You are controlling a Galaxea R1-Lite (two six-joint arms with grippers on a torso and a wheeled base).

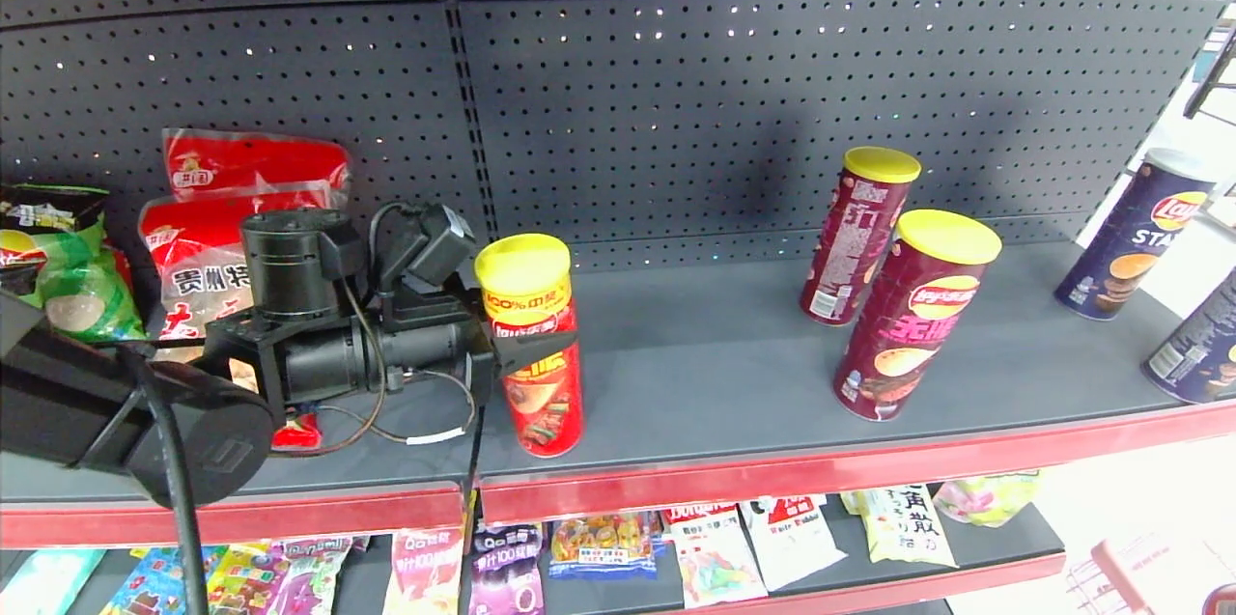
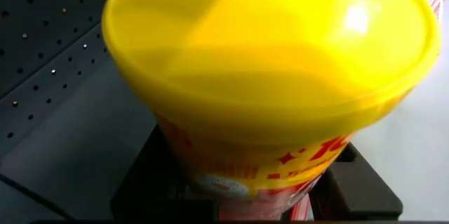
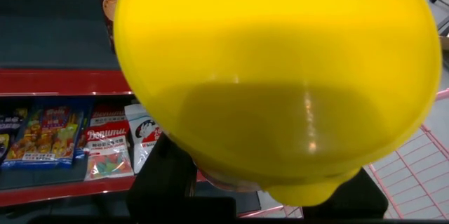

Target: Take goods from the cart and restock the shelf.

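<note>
My left gripper (image 1: pixel 526 349) clamping red cylindrical yellow-lidded chip can (image 1: pixel 547 403), left-centre; right gripper (image 3: pixel 256 196) holding second yellow-lidded can (image 3: pixel 280 76). Should be seating base flat on grey shelf (image 1: pixel 715 374) before releasing.

The shelf (image 1: pixel 695 364) has a grey deck, a red front lip (image 1: pixel 772 475) and a black perforated back panel (image 1: pixel 676 113).

- Left end: two red bags (image 1: pixel 198 267) lean against the panel, with a green bag (image 1: pixel 68 287) beside them.
- Left of centre: one red can (image 1: pixel 546 403) with a yellow lid stands near the lip.
- Right of centre: the rear maroon can (image 1: pixel 850 238) and the front maroon can (image 1: pixel 908 325), both yellow-lidded, stand just beside each other.
- Right end: two blue cans (image 1: pixel 1130 238).

The lower shelf (image 1: pixel 966 581) carries a row of flat snack packets (image 1: pixel 715 557).
</note>
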